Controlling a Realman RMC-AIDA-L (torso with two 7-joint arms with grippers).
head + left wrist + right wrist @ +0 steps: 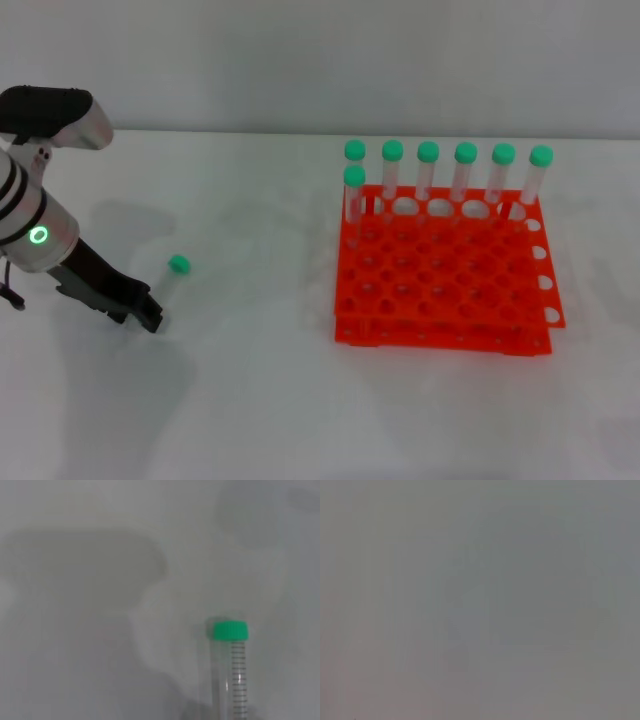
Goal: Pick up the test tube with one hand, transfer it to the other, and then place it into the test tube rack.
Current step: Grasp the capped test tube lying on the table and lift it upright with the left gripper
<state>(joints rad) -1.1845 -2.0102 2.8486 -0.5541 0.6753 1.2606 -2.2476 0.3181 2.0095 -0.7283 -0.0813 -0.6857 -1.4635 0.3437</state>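
The test tube [170, 281], clear with a green cap, lies at the left of the white table, cap pointing away from me. My left gripper [149, 314], on the arm with the green-lit ring, is low over the table at the tube's bottom end, which it hides. The left wrist view shows the tube [234, 675] close up, running out of the picture's lower edge. The orange test tube rack [445, 335] stands at the right, well apart from the tube. My right gripper is out of view; its wrist view shows only plain grey.
Several green-capped tubes [465, 175] stand in the rack's back row, and one more stands just in front of them at the left corner [353, 195]. Bare white table lies between the loose tube and the rack.
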